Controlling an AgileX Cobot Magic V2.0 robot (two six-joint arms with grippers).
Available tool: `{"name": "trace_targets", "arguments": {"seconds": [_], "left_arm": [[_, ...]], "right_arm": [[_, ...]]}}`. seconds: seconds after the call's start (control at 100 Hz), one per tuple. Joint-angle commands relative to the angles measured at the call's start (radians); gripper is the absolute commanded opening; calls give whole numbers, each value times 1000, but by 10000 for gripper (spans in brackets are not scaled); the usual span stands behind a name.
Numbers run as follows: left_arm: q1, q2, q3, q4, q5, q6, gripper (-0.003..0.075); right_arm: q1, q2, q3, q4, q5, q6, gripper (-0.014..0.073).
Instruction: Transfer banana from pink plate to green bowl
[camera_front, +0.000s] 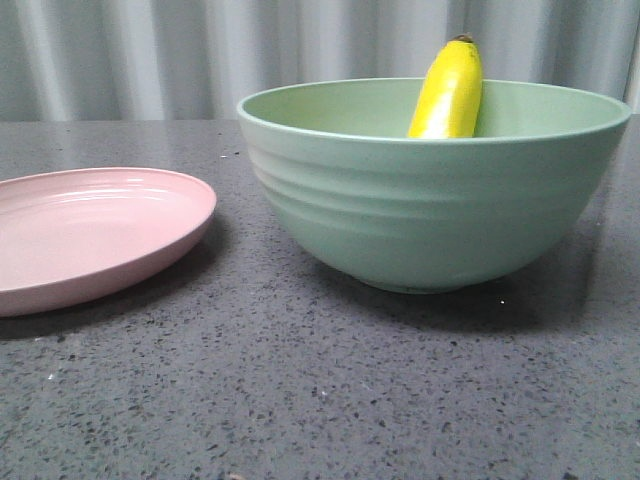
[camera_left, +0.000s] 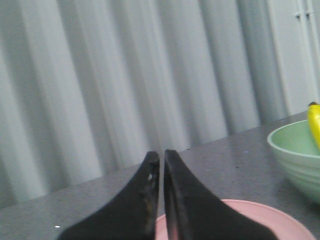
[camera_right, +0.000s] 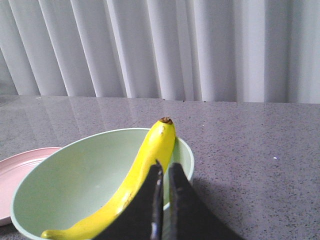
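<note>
Grey curtains (camera_front: 150, 50) backed us; the banana (camera_front: 448, 92) leaned inside the green bowl (camera_front: 420, 200), the pink plate (camera_front: 90, 235) bare. Both pincers, left (camera_left: 161, 156) and right (camera_right: 163, 167), were pressed together, so we judged only a clean retreat remained.

Only the fingers of the two grippers show, and only in the wrist views. The left gripper (camera_left: 161, 156) has two matte black fingers (camera_left: 135, 200), broad at the base and tapering in a smooth curve to narrow, rounded tips; a few pale specks mark the inner edge of one. The right gripper (camera_right: 163, 167) looks the same: two matte black fingers (camera_right: 182, 210) narrowing to slim tips, with a faint light glint along one inner edge.
</note>
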Motion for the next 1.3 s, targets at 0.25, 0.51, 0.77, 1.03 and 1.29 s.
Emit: {"name": "trace_targets", "arguments": {"seconds": [0.25,0.51,0.77,1.03,1.29], "left_arm": [[368,-6,38,284,-78,-431,-20],[555,-194,38,279,315,-431,-20],[615,-206,38,273,545,-459,-20],[615,-206,39,297,618,-465,-20],[615,-206,39,297,618,-465,-20]], "right_arm": [[-5,7,-26,-8,-70,-12,-71],[-5,7,-26,-8,-70,-12,-71],[-5,7,-26,-8,-70,-12,-71],[-5,7,-26,-8,-70,-12,-71],[-5,7,-26,-8,-70,-12,-71]]}}
